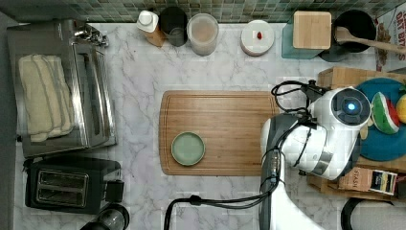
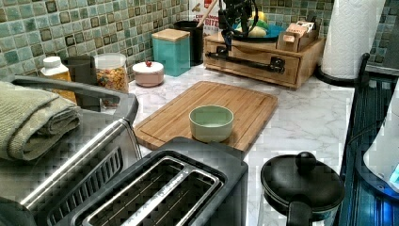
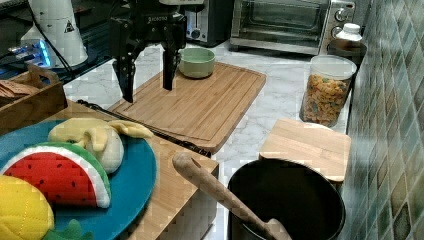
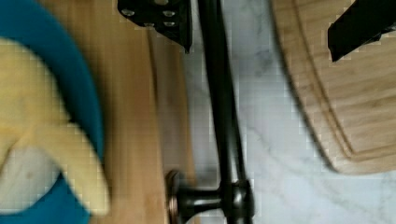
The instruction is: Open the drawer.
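The gripper (image 3: 147,92) hangs spread wide in the upper left of the right view, fingers straddling the black bar handle (image 4: 223,112), nothing gripped. The drawer (image 2: 254,60) sits shut at upper right of the left view, under the blue plate (image 3: 131,185). Risk, I'd say: one finger (image 4: 161,18) looks close to the drawer's top edge, so descending could jam there and miss the bar.

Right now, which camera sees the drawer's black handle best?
The wrist view: the handle runs close up between the open gripper's fingers. The left view shows it whole but far away; the right view shows a thin line.
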`<action>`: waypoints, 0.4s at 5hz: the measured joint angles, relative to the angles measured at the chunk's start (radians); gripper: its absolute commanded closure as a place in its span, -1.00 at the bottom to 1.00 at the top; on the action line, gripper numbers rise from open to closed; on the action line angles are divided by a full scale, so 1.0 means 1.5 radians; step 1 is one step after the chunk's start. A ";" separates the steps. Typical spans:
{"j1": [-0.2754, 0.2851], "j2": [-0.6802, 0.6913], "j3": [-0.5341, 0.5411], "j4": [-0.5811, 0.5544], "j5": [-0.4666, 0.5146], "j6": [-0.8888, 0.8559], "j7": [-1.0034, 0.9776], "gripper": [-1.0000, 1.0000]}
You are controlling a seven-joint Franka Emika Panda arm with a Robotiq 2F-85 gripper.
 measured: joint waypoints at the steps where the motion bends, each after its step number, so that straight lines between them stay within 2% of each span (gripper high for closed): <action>1: -0.011 0.010 -0.001 0.000 0.000 0.037 -0.007 -1.00; 2: -0.019 0.017 -0.001 -0.003 0.001 0.052 -0.007 -1.00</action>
